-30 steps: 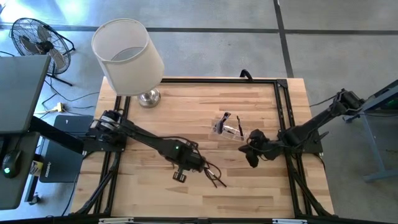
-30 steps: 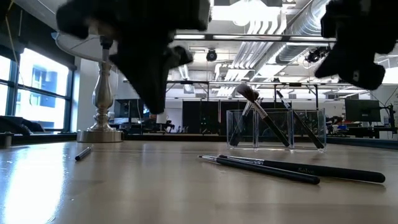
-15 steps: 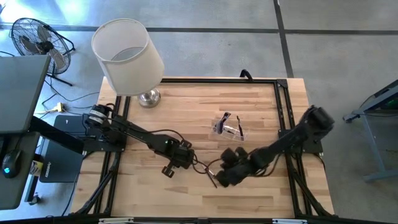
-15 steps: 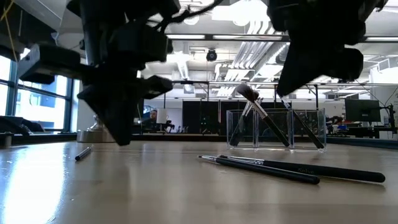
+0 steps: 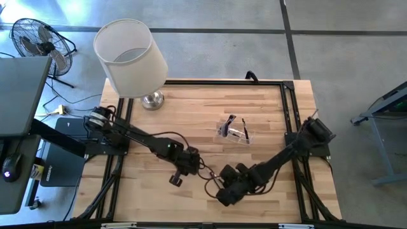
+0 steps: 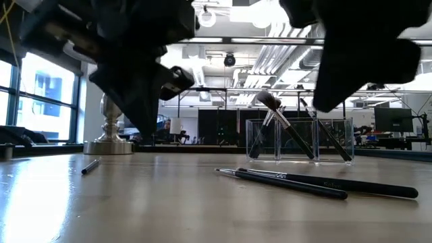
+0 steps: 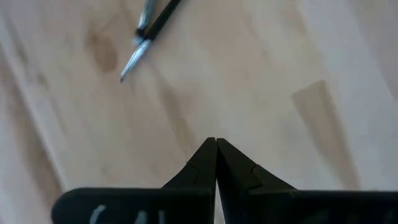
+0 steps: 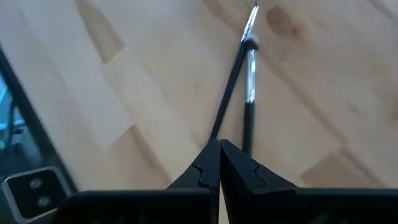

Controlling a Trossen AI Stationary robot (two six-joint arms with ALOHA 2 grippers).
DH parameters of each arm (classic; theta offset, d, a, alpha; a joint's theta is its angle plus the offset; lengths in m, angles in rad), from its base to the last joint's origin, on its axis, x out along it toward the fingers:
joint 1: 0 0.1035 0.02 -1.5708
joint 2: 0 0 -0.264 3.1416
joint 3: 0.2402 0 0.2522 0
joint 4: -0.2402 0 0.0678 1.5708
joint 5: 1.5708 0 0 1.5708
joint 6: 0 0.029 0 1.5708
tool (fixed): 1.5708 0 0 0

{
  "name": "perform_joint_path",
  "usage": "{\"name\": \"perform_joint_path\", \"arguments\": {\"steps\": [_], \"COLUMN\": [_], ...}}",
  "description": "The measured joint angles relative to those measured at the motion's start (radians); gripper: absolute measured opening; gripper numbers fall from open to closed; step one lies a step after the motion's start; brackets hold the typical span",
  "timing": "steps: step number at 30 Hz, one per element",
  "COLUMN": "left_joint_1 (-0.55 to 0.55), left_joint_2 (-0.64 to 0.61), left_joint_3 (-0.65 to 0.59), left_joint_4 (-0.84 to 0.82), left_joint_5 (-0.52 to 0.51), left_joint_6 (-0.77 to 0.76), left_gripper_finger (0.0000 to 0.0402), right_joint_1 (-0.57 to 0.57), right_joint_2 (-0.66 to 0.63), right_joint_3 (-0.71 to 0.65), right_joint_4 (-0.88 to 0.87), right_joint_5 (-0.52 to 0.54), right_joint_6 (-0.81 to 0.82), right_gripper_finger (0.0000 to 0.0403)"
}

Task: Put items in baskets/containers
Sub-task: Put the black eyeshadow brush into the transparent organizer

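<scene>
under the right wrist camera only, two loose brushes (image 8: 239,81) beyond its clenched, empty tool (image 8: 219,163)

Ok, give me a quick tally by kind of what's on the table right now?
Loose brushes on the table: 3
Brushes in the box: 2 plain to see, maybe more
Clear box: 1
Lamp: 1
Total: 7
</scene>
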Motion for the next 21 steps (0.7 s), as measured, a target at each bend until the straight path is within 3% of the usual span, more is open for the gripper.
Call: {"name": "perform_joint_path", "arguments": {"steps": [6,15,21], "left_joint_1": [-0.031,-0.029,-0.029], "left_joint_2": [0.0,0.0,0.001], "left_joint_3": [0.043,0.047,0.047], "left_joint_4": [0.008,0.045,0.045], "left_joint_5": [-0.035,-0.063,-0.113], "left_joint_6": [0.003,0.028,0.093], "left_gripper_finger": [0.0,0.0,0.0], "right_joint_1": [0.087,0.152,0.151], "right_joint_2": [-0.001,-0.001,-0.001], "right_joint_3": [-0.014,-0.104,-0.116], "right_joint_4": [0.0,0.027,0.041], "right_joint_5": [0.096,0.098,0.136], "right_joint_6": [0.012,0.154,0.021], "right_gripper_finger": [0.0,0.0,0.0]}}
